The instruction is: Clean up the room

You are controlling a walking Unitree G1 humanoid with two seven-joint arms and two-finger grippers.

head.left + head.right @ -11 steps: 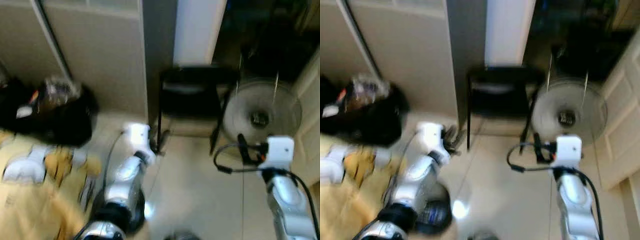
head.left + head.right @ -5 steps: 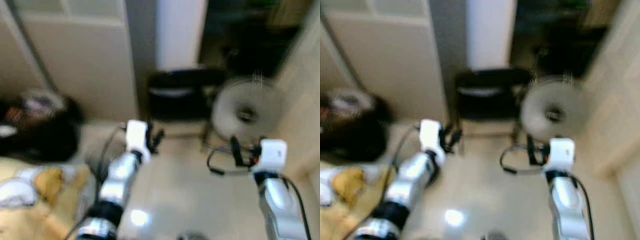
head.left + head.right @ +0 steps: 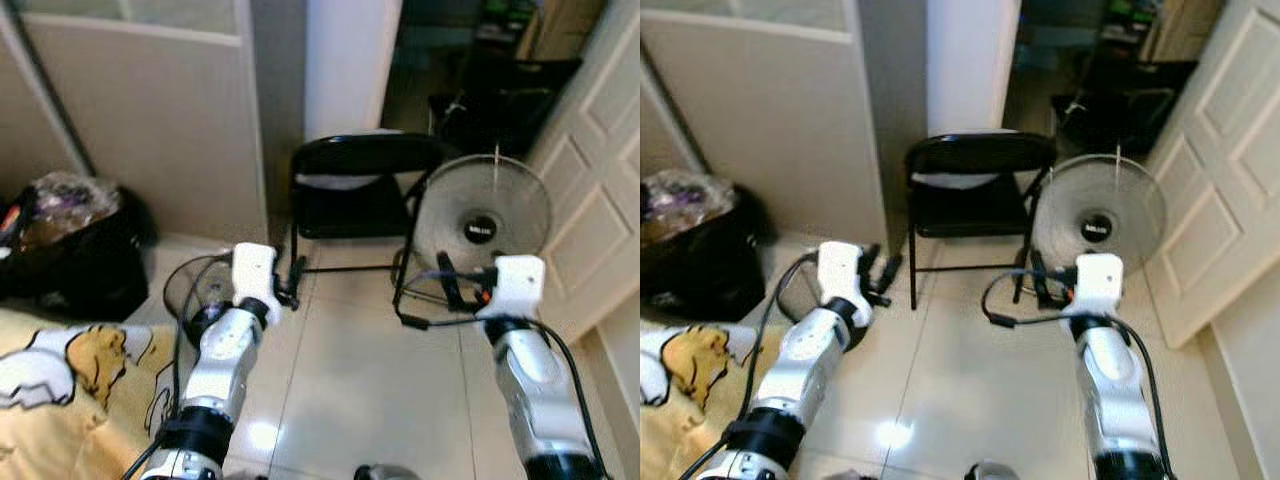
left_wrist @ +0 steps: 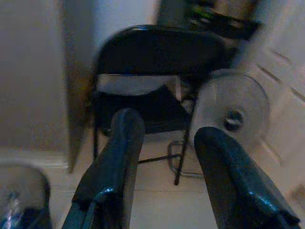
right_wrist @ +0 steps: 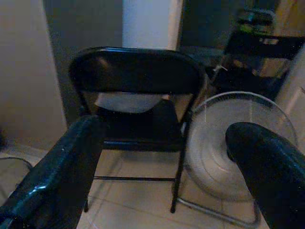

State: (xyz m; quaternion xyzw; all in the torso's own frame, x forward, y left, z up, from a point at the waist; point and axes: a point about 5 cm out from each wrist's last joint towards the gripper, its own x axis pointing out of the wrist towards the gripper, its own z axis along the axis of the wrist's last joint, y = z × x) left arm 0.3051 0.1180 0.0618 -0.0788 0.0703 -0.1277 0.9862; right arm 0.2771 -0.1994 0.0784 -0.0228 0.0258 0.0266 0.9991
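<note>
Both arms are held out in front of me over a pale tiled floor. My left gripper is open, its fingers apart with nothing between them. My right gripper is open wide, and beyond its fingers stand the chair and the fan. A black folding chair is straight ahead against a white pillar. To my left a black bag is stuffed with clutter, and a yellow blanket with a cartoon print lies near me.
A round floor fan stands right of the chair, close to a white panelled door. A dark round wire item lies on the floor by my left arm. A beige sliding panel closes off the left.
The camera has moved and the blur is gone, so the chair and fan now sit sharper and more central. Both arms stay held out, with their fingers apart.
</note>
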